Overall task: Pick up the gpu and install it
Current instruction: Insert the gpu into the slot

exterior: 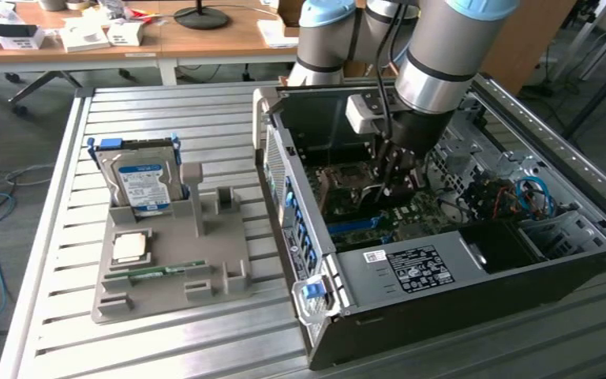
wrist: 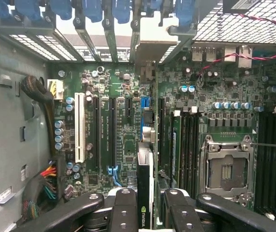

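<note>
gripper (wrist: pixel 147 205) around edge-on gpu (wrist: pixel 145 166), over motherboard (wrist: pixel 123 145)

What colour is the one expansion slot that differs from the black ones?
The slot is white, next to the black slots; the wrist view shows it best.

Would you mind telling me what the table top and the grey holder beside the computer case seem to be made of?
Table top: likely bare aluminium, silvery matt slats with grooves. Grey holder: probably plastic, dull even grey with blocky moulded posts, though painted material is possible.
</note>
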Robot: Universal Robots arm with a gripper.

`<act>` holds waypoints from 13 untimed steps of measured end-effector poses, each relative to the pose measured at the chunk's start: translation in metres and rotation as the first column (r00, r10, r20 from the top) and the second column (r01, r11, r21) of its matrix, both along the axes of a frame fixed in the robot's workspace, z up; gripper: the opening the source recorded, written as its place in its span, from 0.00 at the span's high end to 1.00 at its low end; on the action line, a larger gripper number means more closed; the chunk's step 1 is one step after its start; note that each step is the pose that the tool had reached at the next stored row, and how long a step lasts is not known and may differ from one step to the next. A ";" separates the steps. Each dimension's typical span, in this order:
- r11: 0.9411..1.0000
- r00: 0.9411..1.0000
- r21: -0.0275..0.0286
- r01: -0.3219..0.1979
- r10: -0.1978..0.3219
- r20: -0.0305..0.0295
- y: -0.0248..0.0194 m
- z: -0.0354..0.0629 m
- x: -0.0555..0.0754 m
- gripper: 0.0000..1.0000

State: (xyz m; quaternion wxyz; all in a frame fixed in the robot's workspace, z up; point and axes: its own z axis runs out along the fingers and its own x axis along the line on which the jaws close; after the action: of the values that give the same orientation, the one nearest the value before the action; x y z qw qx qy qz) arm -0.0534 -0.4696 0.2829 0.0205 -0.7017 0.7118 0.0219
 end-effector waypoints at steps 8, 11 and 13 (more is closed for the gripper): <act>1.000 1.000 0.000 0.000 0.000 0.000 0.0000 -0.0055 -0.002 0.74; 1.000 1.000 0.000 0.000 0.000 0.000 0.0000 -0.0074 -0.002 0.74; 1.000 1.000 0.000 0.000 0.000 0.000 0.0000 -0.0087 -0.002 0.74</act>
State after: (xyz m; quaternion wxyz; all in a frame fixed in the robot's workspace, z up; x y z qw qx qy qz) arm -0.0556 -0.4696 0.2742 0.0204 -0.7017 0.7119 0.0218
